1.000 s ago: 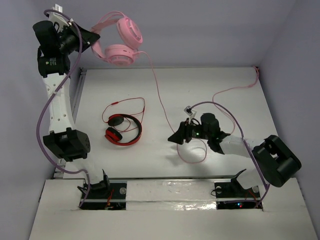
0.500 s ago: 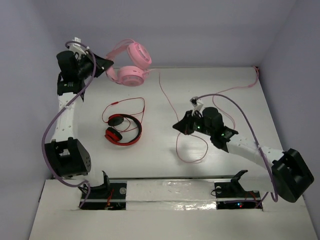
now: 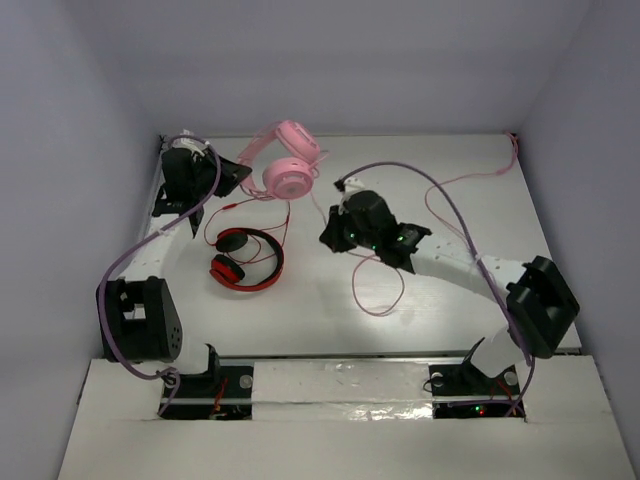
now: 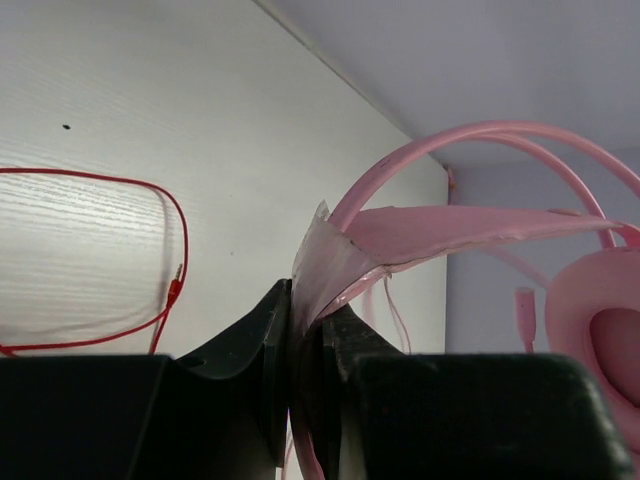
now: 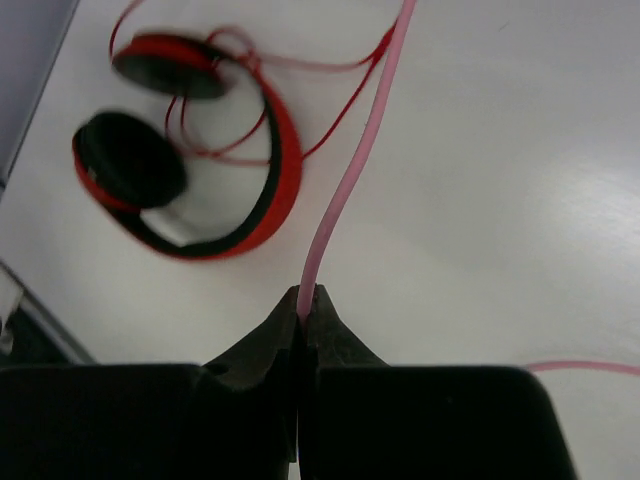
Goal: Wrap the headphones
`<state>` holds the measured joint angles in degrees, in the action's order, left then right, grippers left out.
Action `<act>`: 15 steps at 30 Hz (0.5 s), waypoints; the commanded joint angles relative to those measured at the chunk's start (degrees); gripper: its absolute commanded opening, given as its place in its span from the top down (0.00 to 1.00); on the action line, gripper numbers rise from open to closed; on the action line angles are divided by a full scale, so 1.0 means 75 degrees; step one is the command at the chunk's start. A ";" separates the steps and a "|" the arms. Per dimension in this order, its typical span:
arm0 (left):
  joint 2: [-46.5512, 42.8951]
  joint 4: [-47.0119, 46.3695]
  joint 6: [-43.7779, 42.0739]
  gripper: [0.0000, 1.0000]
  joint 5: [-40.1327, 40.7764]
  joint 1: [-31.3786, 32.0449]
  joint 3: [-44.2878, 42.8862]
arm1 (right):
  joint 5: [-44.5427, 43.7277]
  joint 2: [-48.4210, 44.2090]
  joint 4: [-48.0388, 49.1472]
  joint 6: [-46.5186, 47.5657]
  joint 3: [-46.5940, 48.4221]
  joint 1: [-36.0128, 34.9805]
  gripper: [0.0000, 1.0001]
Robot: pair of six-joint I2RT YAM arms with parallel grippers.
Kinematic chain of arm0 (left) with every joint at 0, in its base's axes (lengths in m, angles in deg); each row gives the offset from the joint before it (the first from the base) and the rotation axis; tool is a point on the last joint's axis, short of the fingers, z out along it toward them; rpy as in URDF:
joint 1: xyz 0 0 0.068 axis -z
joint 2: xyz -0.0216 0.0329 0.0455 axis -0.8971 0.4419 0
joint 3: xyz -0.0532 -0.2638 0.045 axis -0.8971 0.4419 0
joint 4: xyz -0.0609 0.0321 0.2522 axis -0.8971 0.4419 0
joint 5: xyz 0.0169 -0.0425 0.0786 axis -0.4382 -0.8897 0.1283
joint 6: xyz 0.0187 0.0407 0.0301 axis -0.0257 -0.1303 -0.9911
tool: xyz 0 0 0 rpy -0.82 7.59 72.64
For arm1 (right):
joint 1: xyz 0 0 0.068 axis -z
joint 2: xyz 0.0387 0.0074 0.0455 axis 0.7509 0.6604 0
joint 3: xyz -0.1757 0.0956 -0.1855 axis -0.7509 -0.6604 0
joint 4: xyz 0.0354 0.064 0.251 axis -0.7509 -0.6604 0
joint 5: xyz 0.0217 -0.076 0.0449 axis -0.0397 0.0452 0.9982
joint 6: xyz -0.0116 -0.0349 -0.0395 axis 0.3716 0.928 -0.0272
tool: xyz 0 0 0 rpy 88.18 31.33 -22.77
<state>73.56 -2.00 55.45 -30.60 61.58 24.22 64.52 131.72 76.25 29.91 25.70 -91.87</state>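
Pale lavender walls (image 3: 400, 60) close in a white table (image 3: 460, 150) in the top view. Toward the upper middle of the frame, the pink headphones (image 3: 285, 165) sit at the tip of the left gripper (image 3: 243, 178), which reaches in from the upper left. Their pink cable (image 3: 378, 313) drops to the right gripper (image 3: 326, 237) near the centre, loops below it on the table, then trails off to the upper right corner. Red-and-black headphones (image 3: 245, 258) lie left of centre, their red cable (image 3: 262, 200) curling above them.

From the left wrist, the left gripper (image 4: 305, 335) is clenched on the flat pink band under the wire headband of the pink headphones (image 4: 470, 225). One padded ear cup shows at the right edge. The red cable (image 4: 165, 255) lies on the table at the left.

From the right wrist, the right gripper (image 5: 303, 300) is pinched tight around the pink cable (image 5: 355, 170), which rises taut toward the top of the frame. The red-and-black headphones (image 5: 250, 215) lie blurred at the upper left.
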 commanded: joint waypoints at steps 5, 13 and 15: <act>-0.0897 -0.2223 0.1795 1.00 0.1564 0.0538 0.0804 | -0.0621 -0.0525 -0.0240 -0.0128 -0.0138 -0.1949 1.00; -0.1062 -0.1731 0.0790 1.00 0.3698 0.2119 0.0922 | -0.0833 -0.0690 -0.0978 0.0399 0.0948 -0.2642 1.00; -0.1050 -0.1533 0.0473 1.00 0.4152 0.2494 0.1004 | -0.0751 -0.0666 -0.1364 0.0562 0.1266 -0.2642 1.00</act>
<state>68.99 -10.00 61.33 -6.16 76.86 31.63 59.95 127.39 68.71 31.26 29.87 -111.32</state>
